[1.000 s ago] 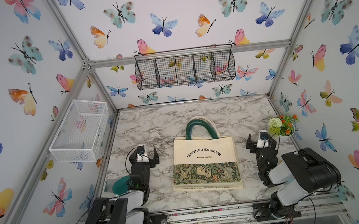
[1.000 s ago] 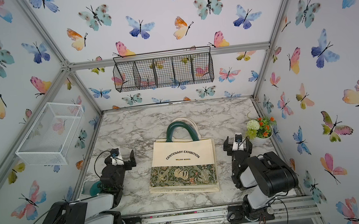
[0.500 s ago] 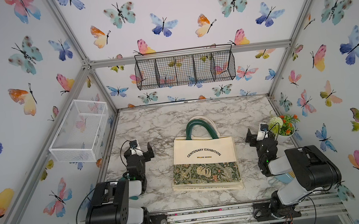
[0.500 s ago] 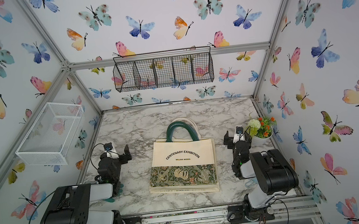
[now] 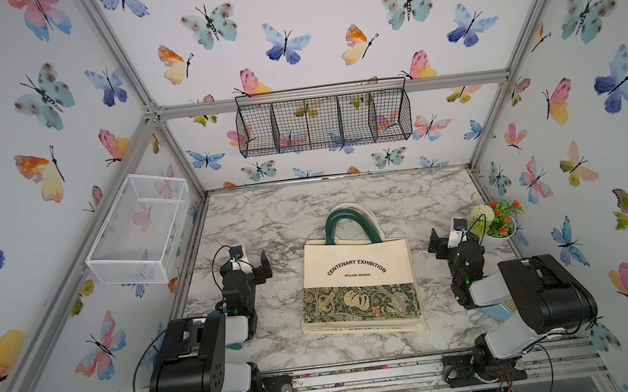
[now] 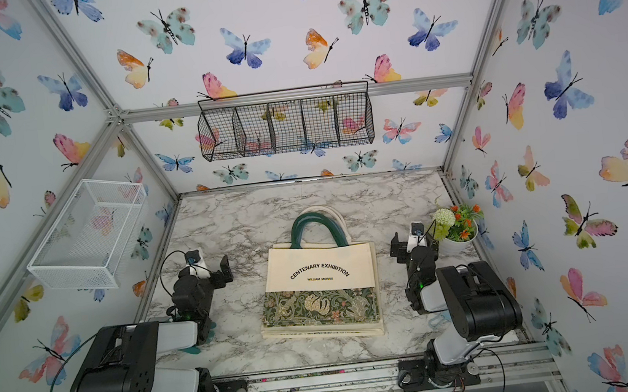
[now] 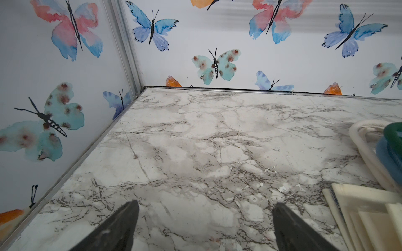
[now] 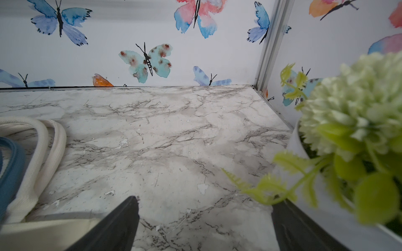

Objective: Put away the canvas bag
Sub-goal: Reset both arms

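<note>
Mid tabletop, canvas bag is lying flat, long axis front-to-back w/ handles pointing rearward; left fingers & right fingers are hanging wide open, empty, flanking it approx equally near.

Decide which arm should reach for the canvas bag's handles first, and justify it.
Probably the left arm: its open jaws face bare tabletop beside the handles. The right arm has the flower pot crowding its open jaws.

Canvas bag — flat on marble table
</note>
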